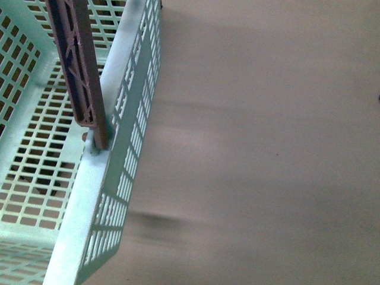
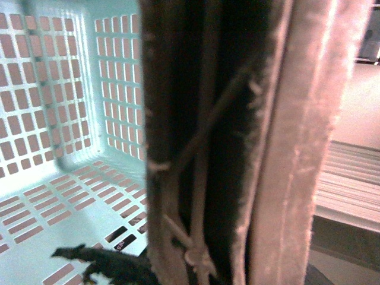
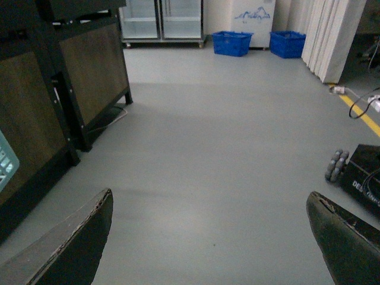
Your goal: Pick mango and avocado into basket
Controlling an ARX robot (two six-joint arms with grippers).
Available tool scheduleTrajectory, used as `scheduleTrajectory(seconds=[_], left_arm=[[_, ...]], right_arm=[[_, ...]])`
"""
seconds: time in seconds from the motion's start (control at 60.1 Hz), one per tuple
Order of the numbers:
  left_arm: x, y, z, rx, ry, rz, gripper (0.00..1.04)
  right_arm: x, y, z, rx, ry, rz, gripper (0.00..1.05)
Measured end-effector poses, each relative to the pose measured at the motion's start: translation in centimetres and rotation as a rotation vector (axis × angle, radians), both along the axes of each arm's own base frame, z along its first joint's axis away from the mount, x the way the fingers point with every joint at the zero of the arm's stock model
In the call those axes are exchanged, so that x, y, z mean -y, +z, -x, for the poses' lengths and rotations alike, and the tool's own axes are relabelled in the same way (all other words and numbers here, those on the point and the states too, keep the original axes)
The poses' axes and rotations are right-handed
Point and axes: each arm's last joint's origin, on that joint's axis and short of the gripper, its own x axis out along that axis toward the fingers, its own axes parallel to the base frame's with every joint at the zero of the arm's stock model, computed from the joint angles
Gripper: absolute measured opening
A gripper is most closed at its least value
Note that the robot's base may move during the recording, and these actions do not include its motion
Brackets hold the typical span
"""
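Observation:
The teal slotted basket (image 1: pixel 133 119) fills the left of the front view, held close to the camera and tilted, with its brown handle (image 1: pixel 77 65) running down to the rim. In the left wrist view the handle (image 2: pixel 237 148) stands right against the lens. My left gripper (image 2: pixel 208 276) is shut on it, over the basket's floor (image 2: pixel 53 202). A dark ragged shape (image 2: pixel 110 266) lies low in that view; I cannot tell what it is. My right gripper (image 3: pixel 217 237) is open over bare floor with nothing between its fingers. No mango or avocado shows in any view.
A plain pale surface (image 1: pixel 267 148) fills the right of the front view. The right wrist view shows grey floor (image 3: pixel 225 130), dark cabinets (image 3: pixel 71 77) on one side, two blue crates (image 3: pixel 233 43) far off, and a black wheeled box (image 3: pixel 362 172) with cables.

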Motion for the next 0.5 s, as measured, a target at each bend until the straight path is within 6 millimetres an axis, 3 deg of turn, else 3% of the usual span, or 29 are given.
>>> scheduleTrajectory(seconds=[0.499], left_arm=[[0.0, 0.0, 0.0, 0.0, 0.0, 0.0, 0.15]], right_arm=[[0.0, 0.0, 0.0, 0.0, 0.001, 0.0, 0.96]])
